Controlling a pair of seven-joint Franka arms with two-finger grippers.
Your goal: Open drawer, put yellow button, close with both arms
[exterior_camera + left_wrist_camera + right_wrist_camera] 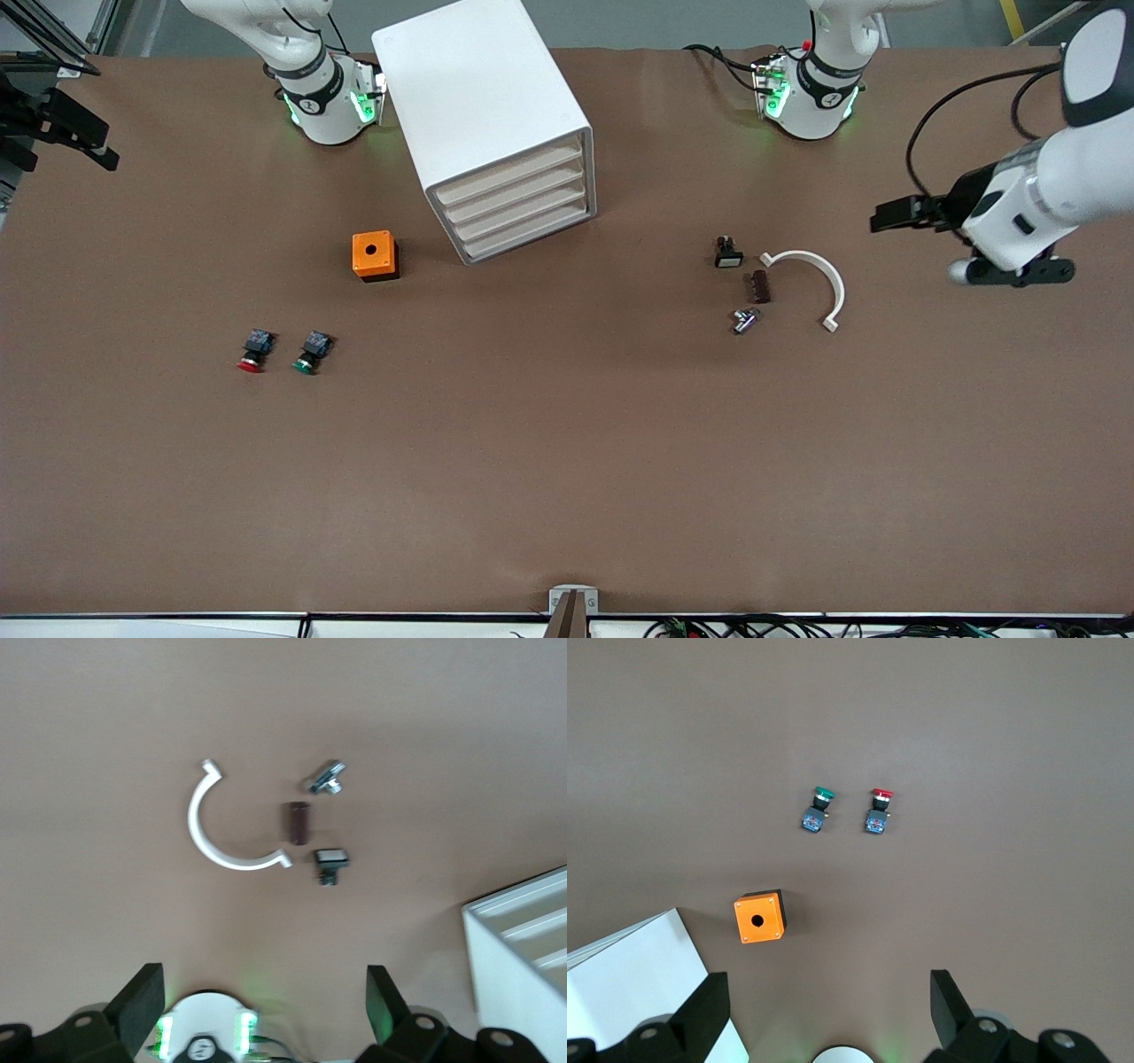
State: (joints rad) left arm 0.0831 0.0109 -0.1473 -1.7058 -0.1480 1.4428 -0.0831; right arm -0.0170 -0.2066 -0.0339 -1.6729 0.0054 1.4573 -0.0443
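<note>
The white cabinet (483,97) stands near the robots' bases, and its corner shows in both wrist views (523,939) (629,983). Its uppermost drawer (509,177) is pushed in flush, like the three below it. The yellow button is in view in the front and right wrist frames. My left gripper (1019,271) (263,988) hangs open and empty, high over the left arm's end of the table. My right gripper (93,142) (828,988) is open and empty too, high over the right arm's end.
The yellow button, an orange box with a round hole (374,254) (759,917), sits beside the cabinet. A red-capped button (254,351) and a green-capped button (311,352) lie nearer the camera. Toward the left arm's end lie a white curved clamp (815,279), a brown cylinder (760,287), a metal piece (746,320) and a white-capped black part (728,252).
</note>
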